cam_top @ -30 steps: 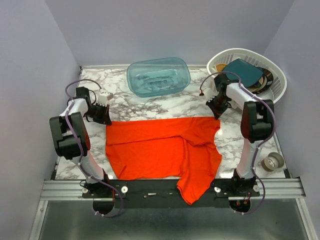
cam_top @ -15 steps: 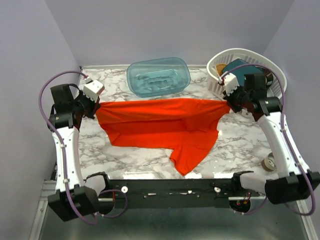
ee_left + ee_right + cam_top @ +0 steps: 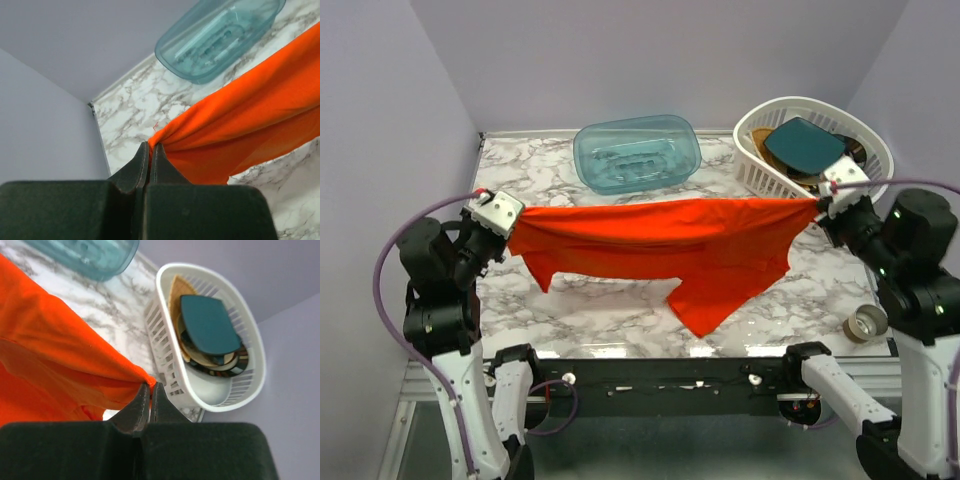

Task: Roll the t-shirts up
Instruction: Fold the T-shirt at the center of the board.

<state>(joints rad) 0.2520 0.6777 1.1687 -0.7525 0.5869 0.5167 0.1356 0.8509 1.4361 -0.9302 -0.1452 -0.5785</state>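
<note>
Two claws are clamped on opposite ends of the orange-red t-shirt (image 3: 665, 240): the left claw (image 3: 149, 151) is closed on its left edge, the right claw (image 3: 150, 390) on its right edge. The garment is held stretched between them above the marble worktop (image 3: 610, 310), with its lower part hanging down. A teal tub (image 3: 637, 152) and a white basket (image 3: 752, 172) are seen beyond it.

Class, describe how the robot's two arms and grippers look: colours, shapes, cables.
The left arm and right arm have white links and bulky black joints, each with a purple cable looping alongside. The left gripper and right gripper each have a white block behind dark, tapered fingers.
</note>
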